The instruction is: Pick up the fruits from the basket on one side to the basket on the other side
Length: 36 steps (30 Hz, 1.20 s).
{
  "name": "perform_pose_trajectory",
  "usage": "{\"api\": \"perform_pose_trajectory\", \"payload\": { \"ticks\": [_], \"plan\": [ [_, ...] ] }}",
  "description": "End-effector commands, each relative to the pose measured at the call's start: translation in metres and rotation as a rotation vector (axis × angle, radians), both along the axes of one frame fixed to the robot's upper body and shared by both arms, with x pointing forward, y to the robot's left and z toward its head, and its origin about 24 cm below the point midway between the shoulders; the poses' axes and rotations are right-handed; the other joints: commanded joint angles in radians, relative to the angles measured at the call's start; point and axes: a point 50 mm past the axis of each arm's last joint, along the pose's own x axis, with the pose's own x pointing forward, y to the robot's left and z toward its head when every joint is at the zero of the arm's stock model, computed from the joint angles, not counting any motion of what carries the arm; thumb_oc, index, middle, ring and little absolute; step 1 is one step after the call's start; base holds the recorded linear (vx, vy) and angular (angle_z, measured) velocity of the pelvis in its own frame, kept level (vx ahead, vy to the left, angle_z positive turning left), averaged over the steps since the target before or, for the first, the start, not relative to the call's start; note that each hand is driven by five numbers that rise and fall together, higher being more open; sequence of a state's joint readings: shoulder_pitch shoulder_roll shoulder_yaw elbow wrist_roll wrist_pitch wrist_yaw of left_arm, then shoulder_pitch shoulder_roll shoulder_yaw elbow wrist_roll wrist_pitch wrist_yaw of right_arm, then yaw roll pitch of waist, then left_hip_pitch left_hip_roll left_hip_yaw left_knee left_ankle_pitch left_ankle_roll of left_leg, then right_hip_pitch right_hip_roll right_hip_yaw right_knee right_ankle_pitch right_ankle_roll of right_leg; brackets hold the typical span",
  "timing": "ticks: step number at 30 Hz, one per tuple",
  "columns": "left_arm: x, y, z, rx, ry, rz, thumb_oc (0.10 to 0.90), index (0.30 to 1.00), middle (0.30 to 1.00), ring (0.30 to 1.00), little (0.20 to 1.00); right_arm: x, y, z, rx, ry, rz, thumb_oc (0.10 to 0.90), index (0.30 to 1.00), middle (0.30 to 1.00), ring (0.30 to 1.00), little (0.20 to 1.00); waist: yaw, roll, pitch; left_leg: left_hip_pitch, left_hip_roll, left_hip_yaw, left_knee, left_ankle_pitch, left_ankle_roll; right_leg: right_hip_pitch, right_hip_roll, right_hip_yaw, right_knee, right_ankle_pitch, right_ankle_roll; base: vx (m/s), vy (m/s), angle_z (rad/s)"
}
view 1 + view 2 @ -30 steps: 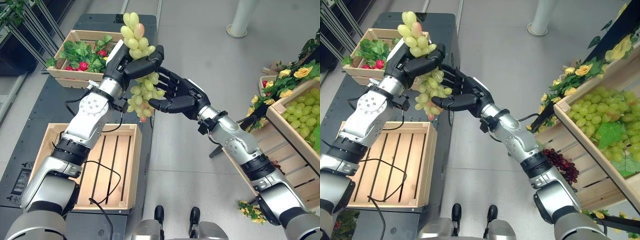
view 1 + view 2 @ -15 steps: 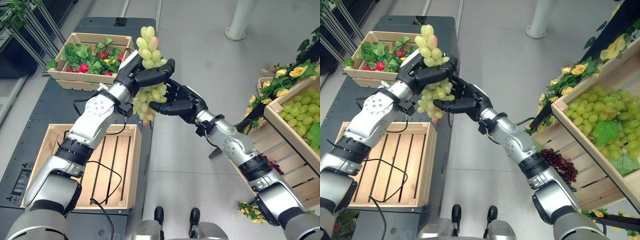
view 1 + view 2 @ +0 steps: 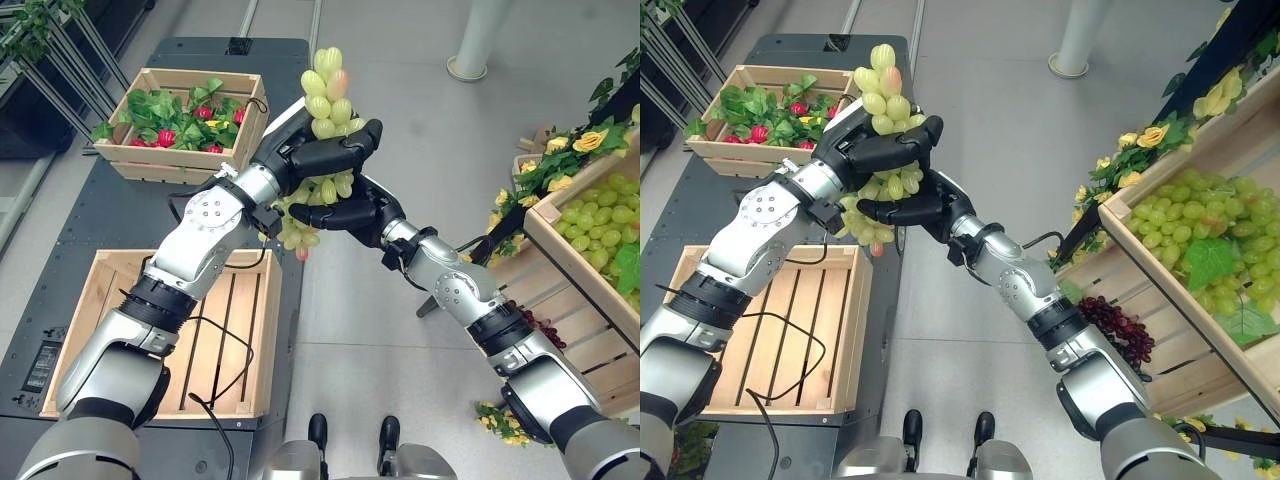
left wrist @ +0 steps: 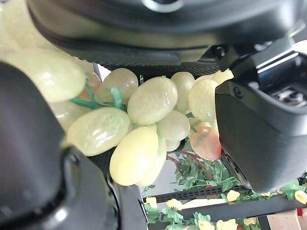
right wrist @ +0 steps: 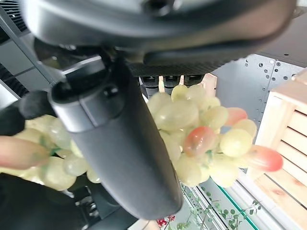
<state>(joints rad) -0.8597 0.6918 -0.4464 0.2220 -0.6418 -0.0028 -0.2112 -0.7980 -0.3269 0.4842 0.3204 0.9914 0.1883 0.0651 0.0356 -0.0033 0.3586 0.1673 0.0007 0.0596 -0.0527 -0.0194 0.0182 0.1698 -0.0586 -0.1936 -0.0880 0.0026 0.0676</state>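
Closing round the lower half of the grape bunch (image 3: 318, 150), the right hand (image 3: 355, 210) has barely moved since a second ago, while the left hand (image 3: 320, 150) has brought the bunch over, still clamping its middle: a hand-over seems under way. Held mid-air between the empty crate (image 3: 180, 330) at 8 o'clock and the grape crate (image 3: 590, 235) at 3, the bunch runs 12 to 6, tip down.

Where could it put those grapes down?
The slatted crate below the left hand lies bare, with room for the grape bunch. The crate of leaves and red fruit behind it and the grape crate on the right are crowded.
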Motion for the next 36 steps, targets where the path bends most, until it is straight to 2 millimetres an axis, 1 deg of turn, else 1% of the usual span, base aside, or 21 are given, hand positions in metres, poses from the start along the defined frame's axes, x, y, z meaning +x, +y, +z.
{"api": "perform_pose_trajectory", "payload": {
  "ticks": [1,2,3,9,12,15,16,17,18,21,22,23,25,26,29,30,31,32,33,34,36],
  "plan": [
    [0.0,-0.039,0.024,-0.134,-0.086,-0.14,0.4,0.3,0.3,0.3,0.3,-0.002,0.035,0.007,0.205,-0.007,0.042,0.618,0.627,0.627,0.627,0.627,0.026,0.025,-0.335,-0.035,-0.06,-0.039,-0.035,-0.013,-0.002,-0.023,0.024,0.02,0.001,-0.009,-0.039,0.0,0.0,0.0],
    [0.001,-0.037,0.023,-0.13,-0.087,-0.125,0.4,0.3,0.3,0.3,0.3,-0.002,0.035,0.009,0.21,-0.012,0.035,0.422,0.333,0.333,0.333,0.333,0.026,0.025,-0.335,-0.035,-0.061,-0.04,-0.035,-0.013,-0.001,-0.022,0.024,0.02,0.001,-0.01,-0.04,0.0,0.0,0.0],
    [0.002,-0.035,0.022,-0.126,-0.086,-0.111,0.4,0.3,0.3,0.3,0.3,-0.001,0.034,0.009,0.214,-0.018,0.025,0.4,0.3,0.3,0.3,0.3,0.026,0.026,-0.335,-0.035,-0.061,-0.04,-0.035,-0.013,-0.001,-0.022,0.024,0.021,0.001,-0.01,-0.04,0.0,0.0,0.0],
    [0.012,-0.019,0.017,-0.115,-0.071,-0.009,0.4,0.3,0.3,0.3,0.3,0.001,0.027,0.013,0.217,-0.051,-0.01,0.4,0.3,0.3,0.3,0.3,0.022,0.029,-0.335,-0.033,-0.06,-0.039,-0.035,-0.013,-0.002,-0.021,0.025,0.024,0.001,-0.009,-0.039,0.0,0.0,0.0],
    [0.02,0.0,0.011,-0.118,-0.057,0.098,0.4,0.3,0.3,0.3,0.3,0.001,0.021,0.015,0.177,-0.095,-0.034,0.4,0.3,0.3,0.3,0.3,0.016,0.032,-0.334,-0.033,-0.058,-0.032,-0.035,-0.011,-0.003,-0.022,0.025,0.026,0.001,-0.008,-0.038,0.0,0.0,0.0],
    [0.024,0.011,0.007,-0.115,-0.053,0.163,0.4,0.3,0.3,0.3,0.3,0.001,0.016,0.017,0.159,-0.113,-0.057,0.4,0.3,0.3,0.3,0.3,0.012,0.032,-0.332,-0.033,-0.057,-0.03,-0.035,-0.011,-0.004,-0.023,0.026,0.028,0.001,-0.008,-0.038,0.0,0.0,0.0],
    [0.027,0.023,0.003,-0.128,-0.039,0.216,0.4,0.3,0.3,0.3,0.3,0.002,0.009,0.017,0.149,-0.123,-0.079,0.4,0.3,0.3,0.3,0.3,0.007,0.032,-0.331,-0.032,-0.056,-0.027,-0.035,-0.012,-0.004,-0.024,0.025,0.03,0.001,-0.006,-0.037,0.0,0.0,0.0],
    [0.027,0.023,0.003,-0.128,-0.039,0.216,0.4,0.3,0.3,0.3,0.3,0.002,0.009,0.017,0.149,-0.123,-0.079,0.4,0.3,0.3,0.3,0.3,0.007,0.032,-0.331,-0.032,-0.056,-0.027,-0.035,-0.012,-0.004,-0.024,0.025,0.03,0.001,-0.006,-0.037,-0.01,-0.003,-0.04],
    [0.03,0.037,-0.003,-0.137,-0.021,0.285,0.4,0.3,0.3,0.3,0.3,0.004,0.0,0.016,0.149,-0.129,-0.11,0.4,0.3,0.3,0.3,0.3,0.0,0.032,-0.329,-0.031,-0.056,-0.023,-0.035,-0.013,-0.004,-0.024,0.027,0.035,0.001,-0.007,-0.037,-0.01,-0.002,-0.05],
    [0.033,0.047,-0.01,-0.134,0.0,0.345,0.4,0.3,0.3,0.3,0.3,0.005,-0.007,0.015,0.145,-0.134,-0.132,0.4,0.3,0.3,0.3,0.3,-0.006,0.033,-0.327,-0.03,-0.054,-0.019,-0.035,-0.014,-0.004,-0.024,0.027,0.038,0.001,-0.007,-0.036,-0.01,0.001,-0.08],
    [0.035,0.058,-0.018,-0.137,0.032,0.392,0.664,0.695,0.695,0.695,0.695,0.005,-0.014,0.014,0.142,-0.14,-0.154,0.4,0.3,0.3,0.3,0.3,-0.012,0.034,-0.327,-0.029,-0.053,-0.014,-0.035,-0.015,-0.004,-0.025,0.028,0.043,0.001,-0.007,-0.036,-0.01,0.003,-0.04],
    [0.035,0.065,-0.023,-0.137,0.049,0.435,0.8,0.9,0.9,0.9,0.9,0.006,-0.018,0.014,0.136,-0.148,-0.17,0.4,0.3,0.3,0.3,0.3,-0.016,0.034,-0.326,-0.028,-0.052,-0.011,-0.035,-0.017,-0.004,-0.025,0.029,0.046,0.001,-0.007,-0.035,-0.01,0.004,-0.03],
    [0.035,0.077,-0.032,-0.137,0.073,0.481,0.8,0.9,0.9,0.9,0.9,0.006,-0.026,0.012,0.12,-0.159,-0.187,0.4,0.3,0.3,0.3,0.3,-0.023,0.034,-0.325,-0.026,-0.051,-0.007,-0.035,-0.018,-0.004,-0.026,0.03,0.051,0.001,-0.006,-0.034,0.0,0.005,-0.08],
    [0.036,0.078,-0.033,-0.141,0.08,0.487,0.8,0.9,0.9,0.9,0.9,0.006,-0.027,0.012,0.116,-0.161,-0.191,0.4,0.3,0.3,0.3,0.3,-0.024,0.034,-0.325,-0.026,-0.051,-0.006,-0.035,-0.018,-0.004,-0.026,0.03,0.052,0.001,-0.006,-0.034,-0.01,0.008,-0.11],
    [0.034,0.097,-0.047,-0.125,0.127,0.568,0.8,0.9,0.9,0.9,0.9,0.006,-0.047,0.007,0.068,-0.175,-0.241,0.4,0.3,0.3,0.3,0.3,-0.042,0.032,-0.321,-0.025,-0.048,0.007,-0.035,-0.021,-0.004,-0.03,0.032,0.066,0.001,-0.003,-0.033,-0.02,0.01,-0.1],
    [0.034,0.097,-0.047,-0.125,0.127,0.568,0.8,0.9,0.9,0.9,0.9,0.006,-0.047,0.007,0.068,-0.175,-0.241,0.4,0.3,0.3,0.3,0.3,-0.042,0.032,-0.321,-0.025,-0.048,0.007,-0.035,-0.021,-0.004,-0.03,0.032,0.067,0.001,-0.003,-0.033,-0.02,0.013,-0.14],
    [0.032,0.104,-0.055,-0.112,0.148,0.599,0.8,0.9,0.9,0.9,0.9,0.005,-0.057,0.003,0.057,-0.175,-0.26,0.4,0.3,0.3,0.3,0.3,-0.051,0.03,-0.318,-0.023,-0.047,0.015,-0.035,-0.022,-0.004,-0.031,0.033,0.074,0.001,-0.002,-0.032,-0.02,0.009,-0.13],
    [0.031,0.105,-0.055,-0.112,0.151,0.601,0.8,0.9,0.9,0.9,0.9,0.005,-0.058,0.003,0.056,-0.174,-0.261,0.4,0.3,0.3,0.3,0.3,-0.051,0.03,-0.317,-0.023,-0.047,0.016,-0.035,-0.022,-0.004,-0.032,0.034,0.075,0.001,-0.002,-0.032,-0.03,0.018,-0.09],
    [0.03,0.11,-0.062,-0.105,0.174,0.619,0.8,0.9,0.9,0.9,0.9,0.005,-0.066,0.001,0.053,-0.168,-0.274,0.4,0.3,0.3,0.3,0.3,-0.058,0.028,-0.315,-0.02,-0.046,0.022,-0.035,-0.024,-0.004,-0.031,0.034,0.081,0.001,-0.001,-0.031,0.0,0.0,0.0],
    [0.03,0.111,-0.063,-0.103,0.178,0.621,0.8,0.9,0.9,0.9,0.9,0.005,-0.067,0.0,0.052,-0.167,-0.277,0.4,0.3,0.3,0.3,0.3,-0.059,0.028,-0.315,-0.02,-0.046,0.023,-0.035,-0.024,-0.004,-0.031,0.035,0.082,0.001,-0.001,-0.031,-0.02,0.018,-0.04],
    [0.028,0.115,-0.071,-0.095,0.209,0.62,0.8,0.9,0.9,0.9,0.9,0.005,-0.079,-0.002,0.049,-0.162,-0.302,0.4,0.3,0.3,0.3,0.3,-0.068,0.025,-0.31,-0.017,-0.044,0.033,-0.035,-0.027,-0.004,-0.032,0.036,0.09,0.001,0.0,-0.03,-0.03,0.018,-0.08]
  ]
}}
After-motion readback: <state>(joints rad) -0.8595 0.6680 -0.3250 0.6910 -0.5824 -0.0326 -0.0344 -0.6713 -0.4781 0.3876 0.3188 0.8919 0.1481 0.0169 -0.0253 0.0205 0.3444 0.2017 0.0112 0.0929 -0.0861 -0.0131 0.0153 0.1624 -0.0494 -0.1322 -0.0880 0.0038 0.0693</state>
